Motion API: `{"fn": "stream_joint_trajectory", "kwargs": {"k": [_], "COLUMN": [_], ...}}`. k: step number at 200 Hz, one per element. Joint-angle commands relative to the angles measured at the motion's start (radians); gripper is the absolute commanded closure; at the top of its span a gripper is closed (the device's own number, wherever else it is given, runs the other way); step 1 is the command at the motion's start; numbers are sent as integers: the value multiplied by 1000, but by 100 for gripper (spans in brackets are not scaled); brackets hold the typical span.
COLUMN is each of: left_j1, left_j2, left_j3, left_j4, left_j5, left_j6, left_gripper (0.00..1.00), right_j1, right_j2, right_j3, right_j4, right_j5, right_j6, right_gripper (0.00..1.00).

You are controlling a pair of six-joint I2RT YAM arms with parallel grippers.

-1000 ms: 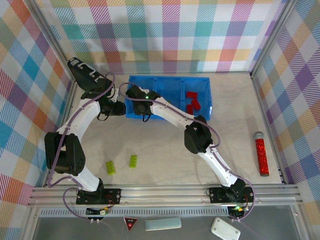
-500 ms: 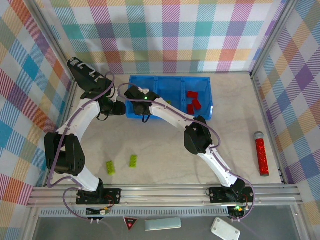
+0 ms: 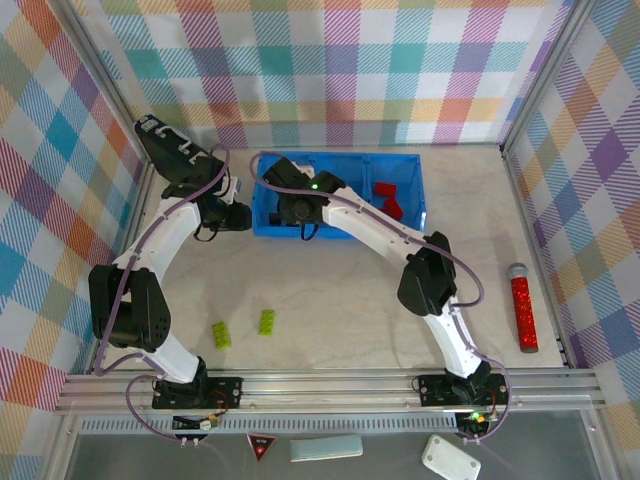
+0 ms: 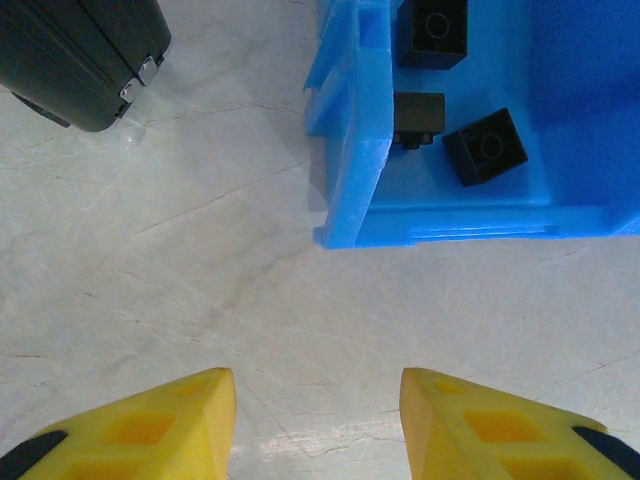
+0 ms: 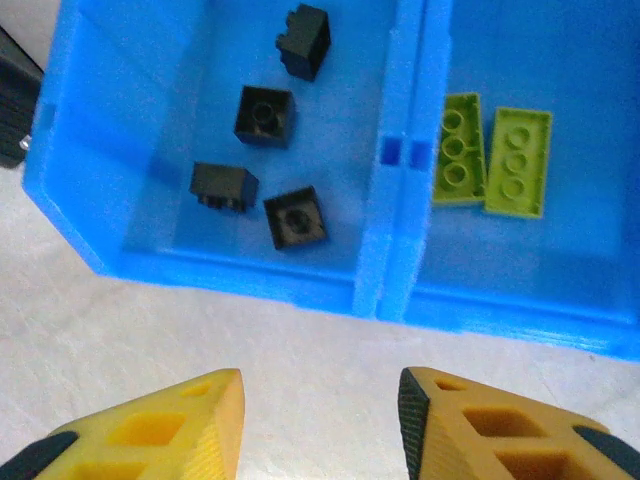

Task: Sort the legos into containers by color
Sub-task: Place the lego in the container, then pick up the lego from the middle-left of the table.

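The left jaws and the right jaws stand spread (both empty) beside the blue tray [image 5: 230, 275]; four black legos [image 5: 265, 115] lie inside it

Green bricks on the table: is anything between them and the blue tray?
Nothing on the table: bare surface lies between the green bricks and the blue tray. Only the right arm reaches across above the tray's near wall.

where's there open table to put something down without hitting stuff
Widest bare table lies between the blue tray and the two green bricks. Another patch sits between the right arm and the red cylinder. Crowded at the tray's left end: left gripper, right gripper and black case bunch together.
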Motion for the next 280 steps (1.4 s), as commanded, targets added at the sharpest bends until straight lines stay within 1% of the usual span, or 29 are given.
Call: {"fn": "stream_joint_trajectory", "kwargs": {"k": [1, 35, 94, 137, 204, 239, 280], "left_j1": [-18, -37, -88, -125, -236, -283, -355], "left_j2": [10, 35, 74, 46, -63, -140, -197], "left_j3": [-18, -8, 73, 29, -144, -253, -349], "left_j4": [3, -9, -84, -111, -136, -138, -139], "left_j5": [15, 1, -12, -22, -78, -96, -113], "left_j6": [-18, -35, -68, -118, -220, -281, -348], "left_gripper": [53, 53, 53, 52, 52, 52, 51], "right_j1": [6, 3, -31, -79, -144, -160, -167], "right_j2": [-77, -190, -378, -502, -622, -651, -663], "right_j3": [-96, -269, -574, -754, -900, -933, -956], "right_j4": [20, 59, 142, 196, 243, 254, 261], "right_j5": [-9, 3, -2, -4, -30, -37, -40], "right_j6": [-22, -21, 0, 5, -13, -20, -20], "right_gripper": [53, 53, 52, 52, 51, 51, 51]}}
